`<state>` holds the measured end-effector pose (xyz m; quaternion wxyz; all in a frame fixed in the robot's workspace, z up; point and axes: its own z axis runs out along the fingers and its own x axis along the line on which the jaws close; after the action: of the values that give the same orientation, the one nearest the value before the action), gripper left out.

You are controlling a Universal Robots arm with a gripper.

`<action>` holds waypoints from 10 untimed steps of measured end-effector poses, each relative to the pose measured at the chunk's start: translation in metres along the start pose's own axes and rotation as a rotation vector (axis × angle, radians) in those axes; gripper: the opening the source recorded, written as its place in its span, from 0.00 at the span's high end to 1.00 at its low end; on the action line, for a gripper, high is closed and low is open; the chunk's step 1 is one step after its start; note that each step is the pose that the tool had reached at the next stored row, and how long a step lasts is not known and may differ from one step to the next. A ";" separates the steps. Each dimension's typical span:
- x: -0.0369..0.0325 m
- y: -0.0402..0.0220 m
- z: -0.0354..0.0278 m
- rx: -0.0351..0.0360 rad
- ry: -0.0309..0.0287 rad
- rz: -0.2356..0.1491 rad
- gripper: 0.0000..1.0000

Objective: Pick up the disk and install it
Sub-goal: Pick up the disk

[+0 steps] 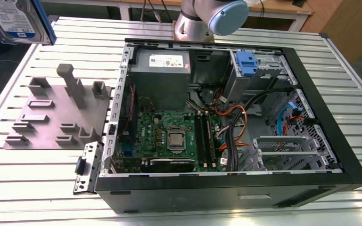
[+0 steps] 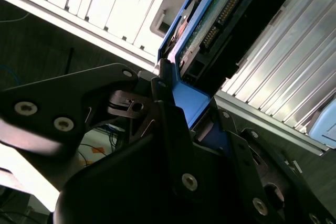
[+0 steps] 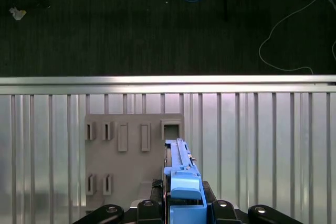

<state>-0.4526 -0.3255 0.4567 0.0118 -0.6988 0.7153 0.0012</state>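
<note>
1. The pincer [image 2: 191,106] is closed on the disk [image 2: 236,3]. In the second wrist view its dark fingers [image 2: 167,95] press on the blue plastic end piece [image 2: 190,100] of the disk's frame, with no gap showing.
2. The disk is off the bench [image 1: 30,188] and touches nothing but the pincer. In the exterior view it [image 1: 12,19] sits at the far left corner of that view, label side showing. In the first wrist view it [image 3: 180,163] is seen edge-on, over a grey fixture plate [image 3: 131,156].
3. The plate [image 1: 49,117] lies on the bench just beside the open computer case [image 1: 231,108], on the exterior view's left. A drive cage with a blue tab [image 1: 247,63] stands at the case's far right. The disk is well apart from it, so it is not yet installed.
4. Handling, as a judgement:
   - The disk looks dense and rigid, heavy for its bulk, and will not bend.
   - Its metal faces are probably smooth and slippery.
   - It is likely to take knocks badly.
   - The plastic rails can flex, so a hold at one end may let the body sag or swing.
5. The blue frame is the sensible place to grip. The circuit-board face and the connector row [image 2: 223,17] are better left untouched.
</note>
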 end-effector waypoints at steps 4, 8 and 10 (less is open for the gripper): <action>-0.0001 0.0000 -0.0034 -0.0001 0.0000 0.000 0.64; -0.0001 -0.0001 -0.0063 -0.0001 0.0000 0.000 0.64; -0.0002 -0.0001 -0.0079 -0.0001 0.0000 0.000 0.64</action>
<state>-0.4526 -0.3255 0.4646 0.0117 -0.6987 0.7153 0.0012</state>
